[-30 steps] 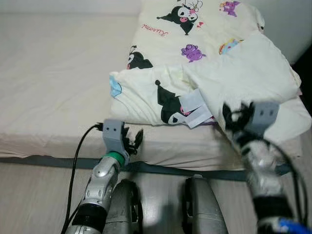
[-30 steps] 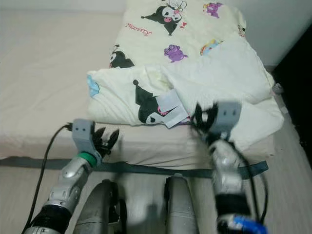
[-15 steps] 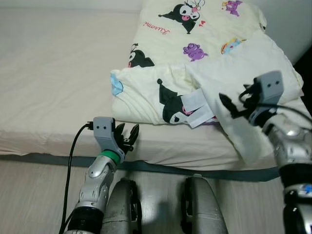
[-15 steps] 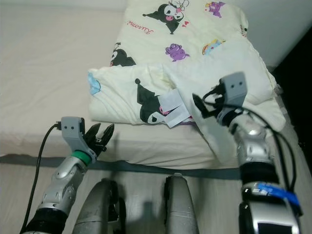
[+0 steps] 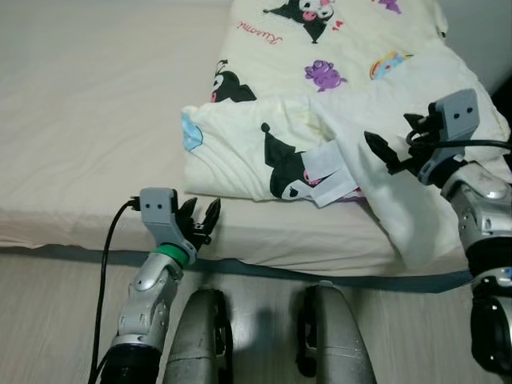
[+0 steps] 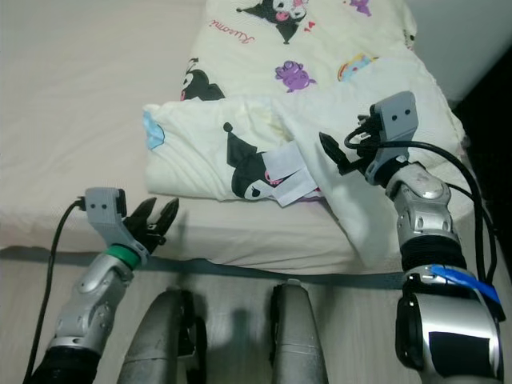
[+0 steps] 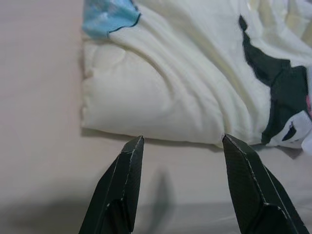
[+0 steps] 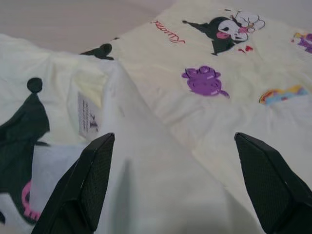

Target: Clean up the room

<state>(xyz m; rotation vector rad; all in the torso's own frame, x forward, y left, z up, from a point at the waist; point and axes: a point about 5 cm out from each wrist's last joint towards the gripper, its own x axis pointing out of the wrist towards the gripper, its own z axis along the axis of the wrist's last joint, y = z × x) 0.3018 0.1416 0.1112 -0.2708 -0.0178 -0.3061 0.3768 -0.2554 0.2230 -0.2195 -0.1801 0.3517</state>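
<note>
A cream quilt (image 5: 320, 104) printed with black cartoon figures lies loosely folded on the right half of the bed, a white care label (image 5: 324, 172) sticking out of its near fold. My left gripper (image 5: 202, 210) is open at the mattress's front edge, a short way from the quilt's near left corner (image 7: 112, 107), with nothing between its fingers. My right gripper (image 5: 390, 136) is open just above the quilt's right flap (image 8: 161, 195), which hangs over the bed edge.
The beige mattress (image 5: 88, 120) stretches bare to the left. A grey bed-frame strip (image 5: 264, 270) runs along its front above the wood floor. My legs (image 5: 204, 336) stand close to the frame. A dark gap (image 6: 492, 80) lies right of the bed.
My right arm has lifted from the bed's front edge to above the quilt's right flap. The left gripper has drifted slightly left. The camera has tilted a little.
</note>
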